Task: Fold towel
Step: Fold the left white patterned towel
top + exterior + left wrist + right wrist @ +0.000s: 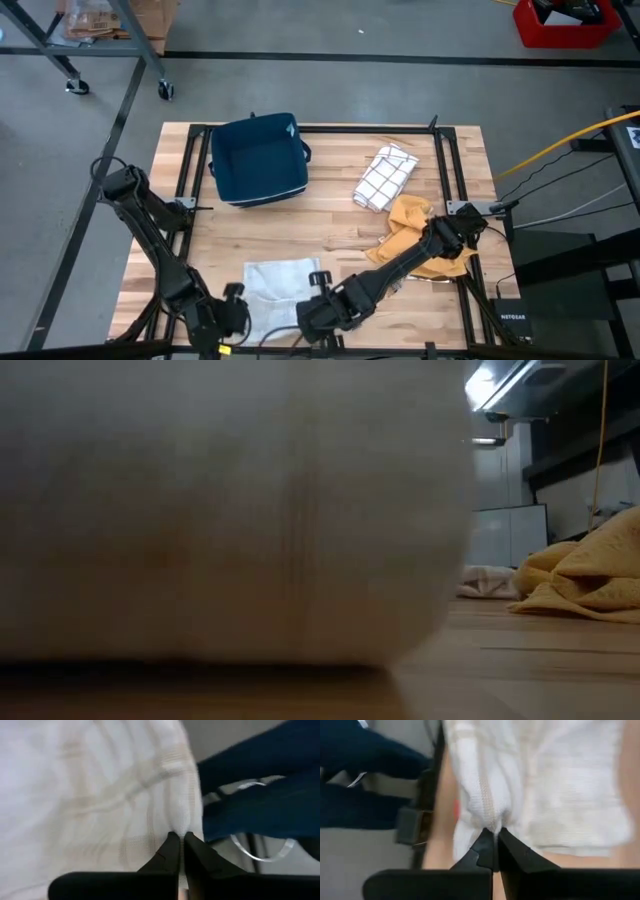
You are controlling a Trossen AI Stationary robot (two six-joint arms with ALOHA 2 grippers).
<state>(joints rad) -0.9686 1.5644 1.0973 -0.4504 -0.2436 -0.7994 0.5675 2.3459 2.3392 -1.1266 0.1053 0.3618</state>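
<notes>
Both pincers pinch the white towel's [275,285] near edge, left pincer [181,836] and right pincer [495,831] clamped on cloth; we should lift evenly, carrying it away from them.

In the low view the white towel [220,510] is a blur hiding the table beyond.

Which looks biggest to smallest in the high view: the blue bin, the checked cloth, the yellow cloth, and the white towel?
1. Blue bin.
2. White towel, though both grippers cover part of its near edge.
3. Yellow cloth, partly under the right arm.
4. Checked cloth.
As for the last two, their order is unsure.
</notes>
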